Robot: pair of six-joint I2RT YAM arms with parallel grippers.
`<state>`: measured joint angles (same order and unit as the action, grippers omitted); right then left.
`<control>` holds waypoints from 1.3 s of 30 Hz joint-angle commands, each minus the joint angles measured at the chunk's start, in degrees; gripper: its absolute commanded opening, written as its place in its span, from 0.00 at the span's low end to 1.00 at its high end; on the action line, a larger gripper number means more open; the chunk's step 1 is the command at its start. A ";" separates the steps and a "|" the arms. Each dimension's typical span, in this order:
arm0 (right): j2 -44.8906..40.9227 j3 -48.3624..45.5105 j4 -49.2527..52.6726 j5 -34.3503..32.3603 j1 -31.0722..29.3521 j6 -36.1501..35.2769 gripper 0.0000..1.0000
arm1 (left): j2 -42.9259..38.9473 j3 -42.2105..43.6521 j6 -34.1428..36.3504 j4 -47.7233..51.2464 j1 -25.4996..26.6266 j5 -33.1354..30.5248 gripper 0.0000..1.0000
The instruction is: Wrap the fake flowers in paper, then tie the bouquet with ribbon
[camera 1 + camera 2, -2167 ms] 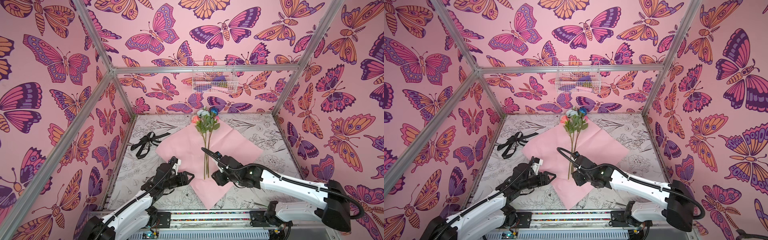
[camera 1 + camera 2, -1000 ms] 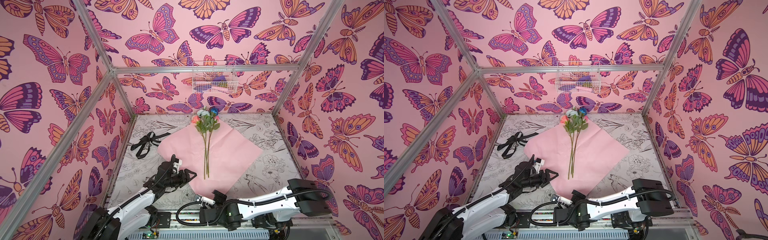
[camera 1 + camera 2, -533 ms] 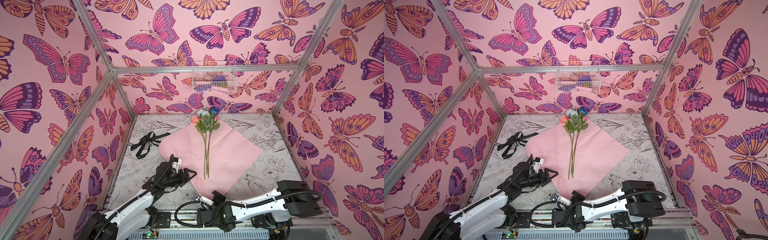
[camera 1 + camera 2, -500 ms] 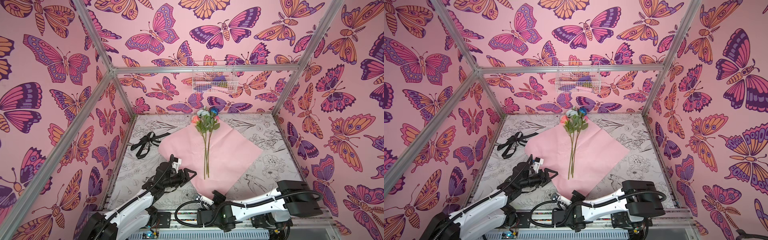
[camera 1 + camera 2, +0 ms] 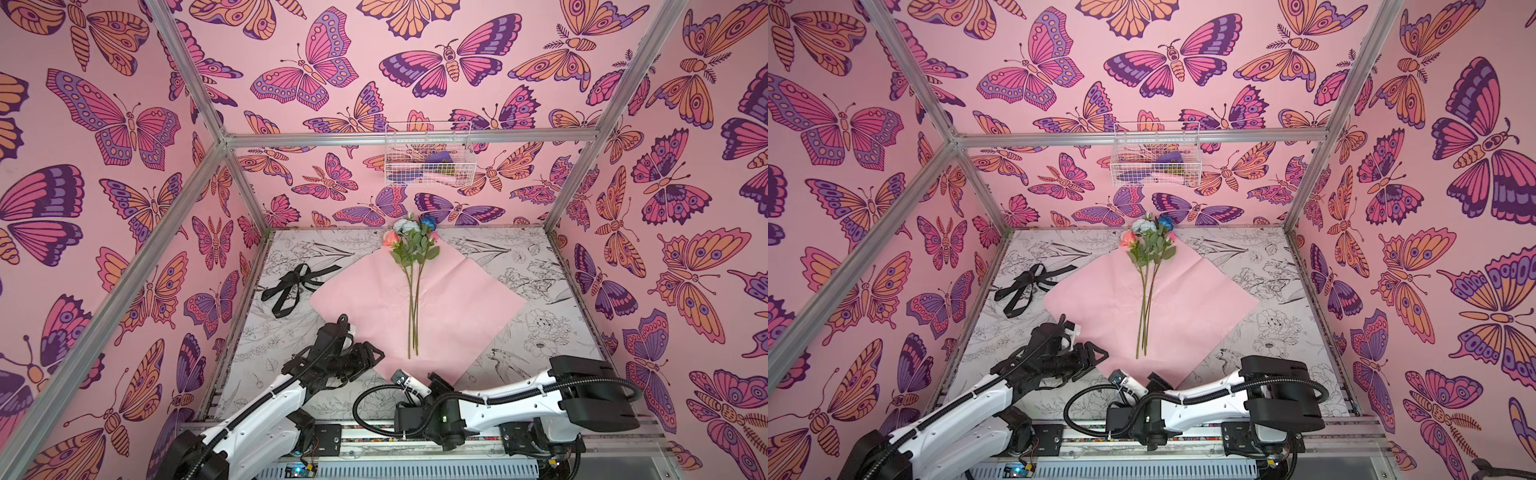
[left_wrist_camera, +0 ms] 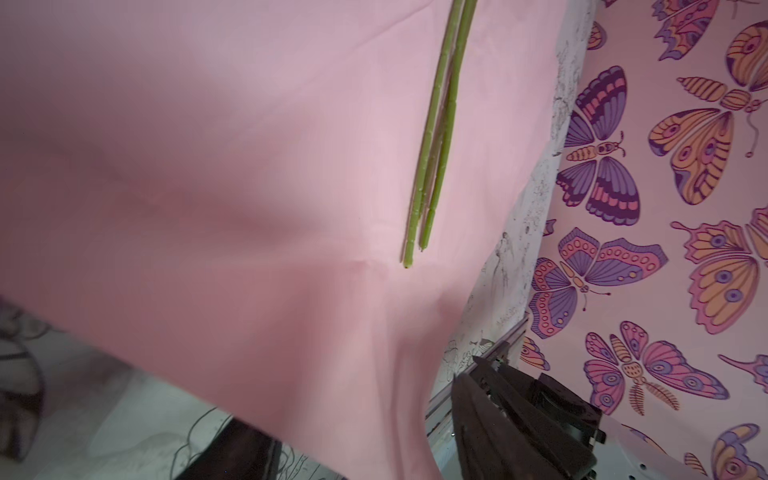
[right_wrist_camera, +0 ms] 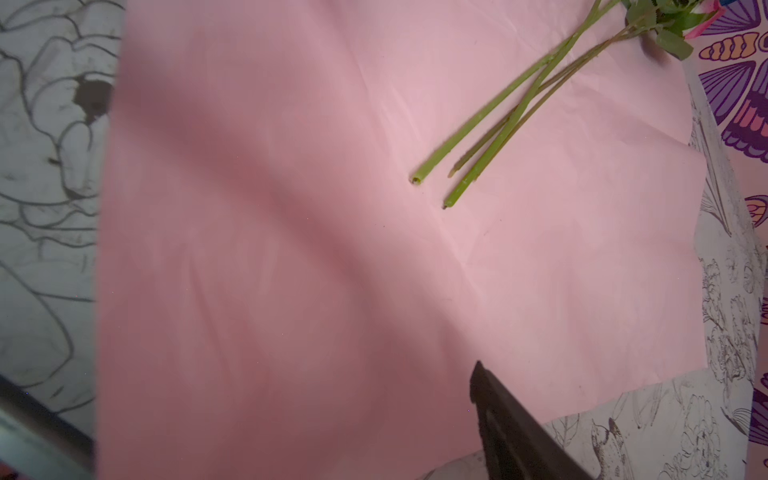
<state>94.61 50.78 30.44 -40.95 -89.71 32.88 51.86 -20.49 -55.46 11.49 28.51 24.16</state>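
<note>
The bouquet of fake flowers (image 5: pixel 412 249), peach-pink, pale and deep-blue blooms on long thin green stems, lies loose along the middle of a square pink paper sheet (image 5: pixel 457 307). The sheet is set corner-on upon the flower-printed white table (image 5: pixel 540 266), with the blooms far and the cut stem ends (image 7: pixel 417 179) near. A long black ribbon (image 5: pixel 302 275) lies untouched at the far left, well apart from the stems.

The step in hand looks like wrapping (tying can only follow). To do it well, each pinch should take paper alone and fold it low over the stems without sliding the sheet, since they are free to roll apart.

The left gripper (image 5: pixel 374 356) sits low at the sheet's near-left edge with its jaws parted. One dark finger (image 6: pixel 503 411) shows beside the paper and the other's tip is hidden by it. Its white forearm slants in from the near left.

The right gripper (image 5: pixel 438 380) is at the near corner, elbow folded out right, forearm along the near edge. Its jaws are part open, but only one finger (image 7: pixel 511 419) shows, so I cannot tell whether it grips paper.
</note>
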 commanded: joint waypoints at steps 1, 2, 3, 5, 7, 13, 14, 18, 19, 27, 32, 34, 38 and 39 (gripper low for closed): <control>0.58 1.92 1.74 -0.85 0.98 -1.95 0.75 | 0.76 -3.68 5.79 9.42 -0.30 -5.03 0.63; 0.49 2.16 1.95 -0.74 1.20 -2.32 0.76 | 1.18 -4.61 6.99 10.90 -0.30 -5.70 0.61; 0.20 2.34 2.20 -0.74 1.45 -2.69 0.77 | 1.49 -5.56 8.52 12.44 -0.30 -6.24 0.59; -0.44 2.39 2.43 -0.80 2.22 -3.10 0.79 | 1.64 -7.42 11.24 15.13 -0.30 -7.08 0.57; -1.49 2.09 2.55 -0.41 3.45 -3.18 0.80 | 0.89 -9.00 14.02 17.99 -0.30 -7.83 0.53; -4.09 1.25 2.35 0.28 6.36 -5.10 0.85 | -2.52 -15.01 19.25 27.80 -0.30 -11.00 0.53; -4.14 1.33 2.35 0.26 6.65 -5.36 0.86 | -2.71 -16.19 20.19 29.29 -0.30 -11.38 0.54; -4.08 1.84 2.27 0.43 8.37 -6.56 0.86 | -3.52 -17.29 25.11 28.89 -0.30 -10.05 0.61; -4.12 1.87 2.05 0.67 8.90 -6.85 0.87 | -3.73 -16.46 26.67 26.95 -0.30 -8.90 0.64; -8.82 -0.39 -2.31 5.44 13.11 -9.61 0.87 | -10.05 -1.00 33.09 -5.66 -0.12 1.37 0.73; -11.78 -3.12 -6.41 11.53 15.40 -11.66 0.82 | -10.52 4.45 33.15 -18.29 -0.12 -4.99 0.77; -12.12 -3.24 -7.12 13.50 16.22 -12.35 0.76 | -8.53 4.10 32.09 -19.36 -0.13 -6.78 0.76; -12.08 -2.89 -8.24 18.52 18.49 -14.30 0.55 | -4.67 3.88 28.38 -20.83 -0.12 -9.15 0.75; -11.90 -2.74 -8.74 19.92 19.00 -14.81 0.49 | -3.89 4.04 27.44 -21.54 -0.12 -9.48 0.75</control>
<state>83.24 48.03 23.81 -26.28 -72.05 20.29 46.52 -16.97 -25.47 -4.97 28.51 17.43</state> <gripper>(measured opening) 0.515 0.748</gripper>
